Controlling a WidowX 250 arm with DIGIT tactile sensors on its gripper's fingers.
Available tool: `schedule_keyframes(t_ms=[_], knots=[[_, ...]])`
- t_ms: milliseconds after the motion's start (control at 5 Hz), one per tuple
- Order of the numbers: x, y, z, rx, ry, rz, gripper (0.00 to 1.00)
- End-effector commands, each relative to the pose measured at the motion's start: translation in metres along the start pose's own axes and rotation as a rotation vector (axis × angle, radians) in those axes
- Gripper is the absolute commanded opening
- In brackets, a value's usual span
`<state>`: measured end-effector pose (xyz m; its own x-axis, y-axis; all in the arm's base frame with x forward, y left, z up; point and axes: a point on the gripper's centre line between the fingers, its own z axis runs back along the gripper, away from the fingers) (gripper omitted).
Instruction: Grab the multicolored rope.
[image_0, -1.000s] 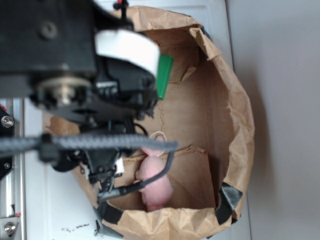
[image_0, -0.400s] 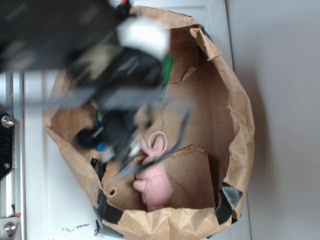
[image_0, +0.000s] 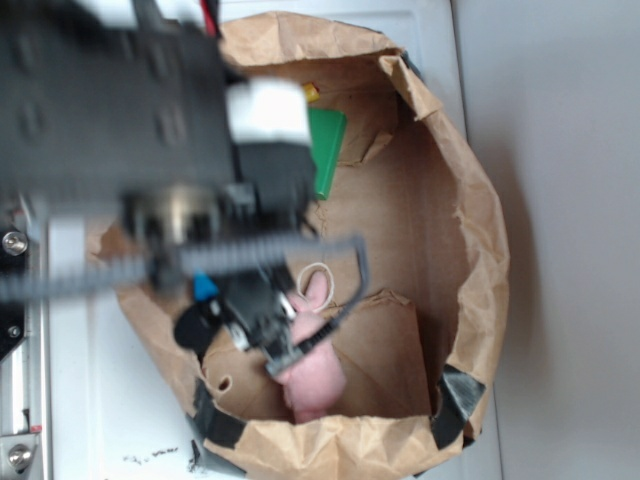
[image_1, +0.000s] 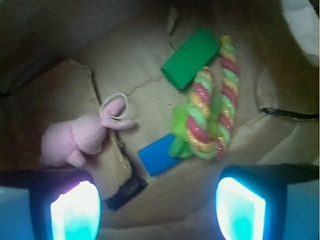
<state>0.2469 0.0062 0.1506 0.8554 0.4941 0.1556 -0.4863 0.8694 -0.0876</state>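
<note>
In the wrist view the multicolored rope (image_1: 210, 115) lies looped on the brown paper floor of the bag, twisted in pink-red, yellow and light green, with green tufts at its lower left. My gripper (image_1: 159, 210) hangs above the bag floor, open, with nothing between its two glowing fingertips (image_1: 75, 210). The rope is ahead and slightly right of the gap, apart from both fingers. In the exterior view the blurred arm (image_0: 150, 150) covers the bag's left half and hides the rope.
A green block (image_1: 192, 57) lies beside the rope's far end, and a blue block (image_1: 160, 155) touches its tufts. A pink plush bunny (image_1: 80, 137) lies to the left by a cardboard flap. The torn paper bag wall (image_0: 480, 250) rings everything.
The arm has swung over the bag with motion blur. Its gripper end has shifted right, from the bag's left wall to beside the bunny's head.
</note>
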Motion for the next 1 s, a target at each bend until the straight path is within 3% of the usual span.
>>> schedule_keyframes(t_ms=[0, 800], knots=[[0.0041, -0.0008, 0.0067, -0.009, -0.023, 0.009, 1.0], [0.0117, 0.0022, -0.0033, 0.013, -0.026, 0.048, 1.0]])
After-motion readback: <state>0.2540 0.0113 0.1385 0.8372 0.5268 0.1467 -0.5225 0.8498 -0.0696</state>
